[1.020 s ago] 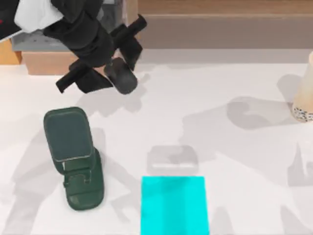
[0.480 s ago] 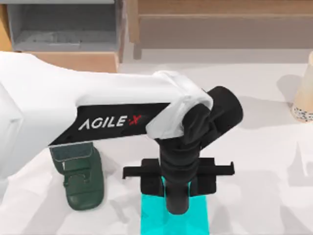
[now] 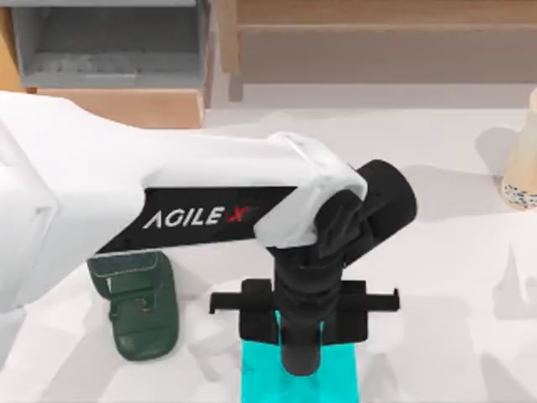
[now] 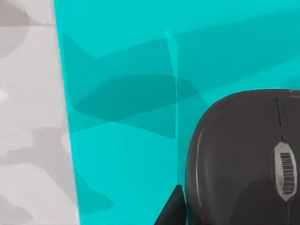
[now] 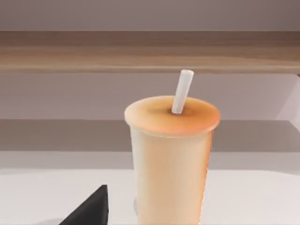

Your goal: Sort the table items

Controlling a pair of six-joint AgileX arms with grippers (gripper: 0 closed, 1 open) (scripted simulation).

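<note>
My left arm reaches across the table, and its gripper (image 3: 304, 334) points down over the cyan mat (image 3: 336, 378) at the front edge. In the left wrist view the black oval mouse (image 4: 243, 159) sits close over the cyan mat (image 4: 122, 154). One dark fingertip (image 4: 172, 208) presses against its side, so the gripper is shut on it. The cream cup (image 3: 522, 159) with a dark-speckled base stands at the far right edge. The right wrist view faces that cup (image 5: 169, 159) and its white straw, with one dark fingertip (image 5: 89, 210) of my right gripper low beside it.
A dark green stand (image 3: 141, 312) lies at the front left, partly under my left arm. A grey open bin (image 3: 109, 42) and a wooden shelf (image 3: 377, 46) line the back.
My left gripper has carried the mouse from the back left, near the grey bin, to over the cyan mat. In the last half second it barely shifted.
</note>
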